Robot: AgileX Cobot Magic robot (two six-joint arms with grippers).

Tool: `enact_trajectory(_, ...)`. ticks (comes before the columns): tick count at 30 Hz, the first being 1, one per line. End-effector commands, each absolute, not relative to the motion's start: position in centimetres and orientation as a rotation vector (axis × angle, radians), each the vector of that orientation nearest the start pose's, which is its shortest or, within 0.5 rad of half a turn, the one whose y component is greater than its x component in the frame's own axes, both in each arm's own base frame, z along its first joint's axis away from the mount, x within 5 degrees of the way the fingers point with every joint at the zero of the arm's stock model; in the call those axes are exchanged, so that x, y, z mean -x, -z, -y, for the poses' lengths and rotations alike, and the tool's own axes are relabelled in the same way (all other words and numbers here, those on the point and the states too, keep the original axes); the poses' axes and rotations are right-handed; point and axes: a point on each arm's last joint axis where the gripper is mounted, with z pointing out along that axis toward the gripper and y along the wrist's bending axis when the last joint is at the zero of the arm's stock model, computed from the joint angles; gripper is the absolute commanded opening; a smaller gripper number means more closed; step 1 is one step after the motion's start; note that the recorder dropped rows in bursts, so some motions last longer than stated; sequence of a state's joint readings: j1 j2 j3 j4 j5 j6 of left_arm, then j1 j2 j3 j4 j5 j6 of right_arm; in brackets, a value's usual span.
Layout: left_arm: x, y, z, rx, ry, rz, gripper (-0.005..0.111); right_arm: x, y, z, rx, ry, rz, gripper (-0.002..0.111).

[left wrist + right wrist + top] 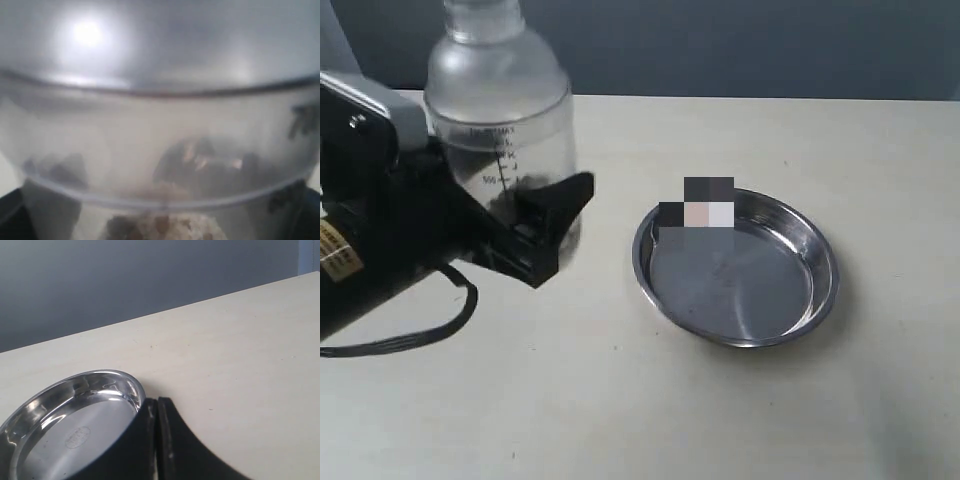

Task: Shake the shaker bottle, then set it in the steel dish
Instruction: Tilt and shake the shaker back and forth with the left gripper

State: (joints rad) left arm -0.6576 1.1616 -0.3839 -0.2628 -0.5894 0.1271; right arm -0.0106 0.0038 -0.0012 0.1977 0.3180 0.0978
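The shaker bottle (500,110) stands upright at the left, clear frosted plastic with black marks, held off the table. My left gripper (535,225) is shut on its lower body, one black finger (555,205) in front. The left wrist view is filled by the bottle (160,125), with brown pellets (165,227) low inside. To the right of it the steel dish (665,290) lies on the table with nothing in it. My right gripper (157,405) does not show in the exterior view; its black fingers (172,445) are pressed together, shut on nothing, beside the rim of the dish (135,390).
The pale table (620,400) runs on all sides of the dish. A black cable (410,340) hangs in a loop from the left arm. A dark grey wall (740,45) stands behind the far edge.
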Motion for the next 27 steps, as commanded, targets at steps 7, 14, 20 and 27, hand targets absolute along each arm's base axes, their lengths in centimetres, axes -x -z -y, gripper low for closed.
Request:
enact_trajectory(7, -19.4, -24.4, 12.9, -0.36, 0.346, -1.632, 0.0, -5.4, -18.6, -0.5, -0.217, -0.251, -1.779, -0.001)
enact_trajectory(14, -21.0, -20.7, 9.9, -0.15, 0.039, -1.867, 0.0, -5.4, -18.6, -0.5, -0.217, -0.251, -1.779, -0.001)
enact_trajectory(20, -19.9, -25.5, 12.0, -0.239, 0.26, -1.661, 0.0, -5.4, -18.6, -0.5, -0.217, -0.251, -1.779, -0.001)
enact_trajectory(27, -20.1, -25.7, 14.0, -0.34, 0.386, -1.656, 0.0, -5.4, -18.6, -0.5, -0.217, -0.251, -1.779, -0.001)
